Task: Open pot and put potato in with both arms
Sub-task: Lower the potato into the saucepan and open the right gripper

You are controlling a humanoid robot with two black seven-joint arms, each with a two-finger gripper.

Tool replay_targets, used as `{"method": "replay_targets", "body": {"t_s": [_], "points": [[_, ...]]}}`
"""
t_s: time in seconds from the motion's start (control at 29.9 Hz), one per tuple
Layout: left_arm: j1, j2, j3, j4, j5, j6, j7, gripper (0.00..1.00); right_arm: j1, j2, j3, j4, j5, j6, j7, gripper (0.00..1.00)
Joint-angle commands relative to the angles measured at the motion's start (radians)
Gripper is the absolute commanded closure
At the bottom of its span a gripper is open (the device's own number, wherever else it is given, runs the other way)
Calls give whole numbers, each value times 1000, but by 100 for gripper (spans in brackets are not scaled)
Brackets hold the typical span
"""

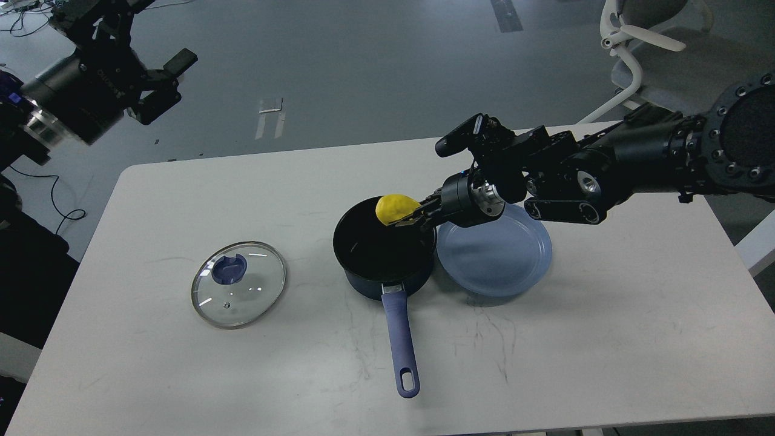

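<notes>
The right end effector (pixel 413 219) grasps the potato (pixel 396 209) just above the open pot (pixel 384 249), ready to drop it in, while the left end effector (pixel 158 85), released, waits far away.

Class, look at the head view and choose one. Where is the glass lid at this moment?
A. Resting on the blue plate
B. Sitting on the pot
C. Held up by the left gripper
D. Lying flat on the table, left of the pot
D: the glass lid lies flat on the table, apart from the open pot and to its left, while the left gripper hangs empty above.
</notes>
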Motion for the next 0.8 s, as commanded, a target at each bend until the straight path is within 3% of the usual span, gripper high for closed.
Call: {"method": "replay_targets", "body": {"t_s": [0.0,0.17,0.27,0.53,0.67,0.77], "points": [[0,0,0,2,0,0,0,2,-10,0,0,0,1,-1,0,25],[0,0,0,0,0,0,0,2,-10,0,2,0,1,0,0,9],[0,0,0,0,0,0,0,2,-10,0,2,0,2,0,0,4],[0,1,0,0,-2,0,0,2,7,0,49,-9,71,5,0,1],[0,6,0,0,-2,-1,-2,2,1,0,164,-6,98,15,0,1],[3,6,0,2,-2,-2,-3,2,-28,-107,270,-2,111,22,0,1]]}}
